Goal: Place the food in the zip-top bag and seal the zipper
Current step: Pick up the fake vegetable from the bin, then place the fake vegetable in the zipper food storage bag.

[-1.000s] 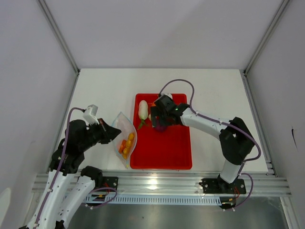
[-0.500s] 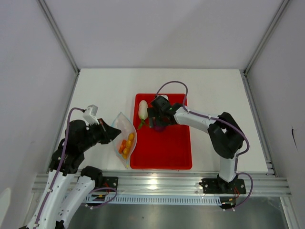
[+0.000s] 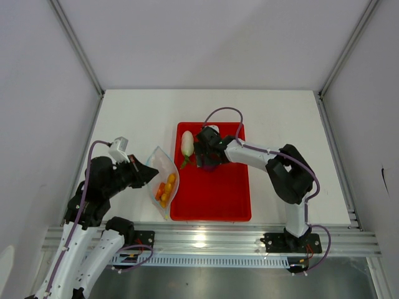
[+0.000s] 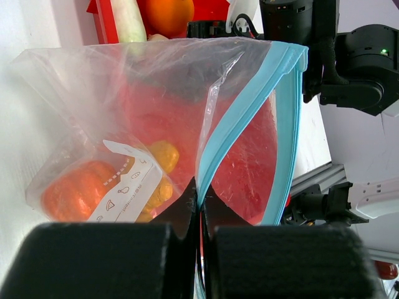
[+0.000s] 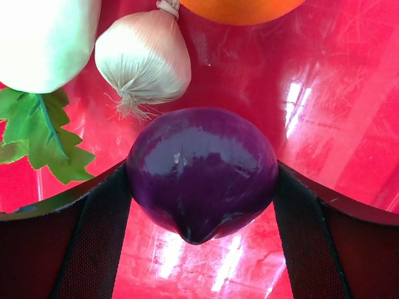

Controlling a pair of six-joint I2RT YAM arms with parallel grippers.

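Note:
The clear zip-top bag lies left of the red tray. My left gripper is shut on its blue zipper strip and holds the mouth open toward the tray. The orange pumpkin and yellow ginger lie inside the bag. My right gripper is low in the tray, its pads closed against both sides of the purple onion. The white garlic, the radish with green leaves and the orange lie just beyond it in the tray.
The red tray fills the table's middle. The radish lies along its left wall, close to the bag's mouth. White walls and metal rails ring the table. The right arm reaches across the tray from the right.
My right arm has swung its wrist a little to the left over the tray's back left, staying at the purple onion. The left gripper and the bag have not moved.

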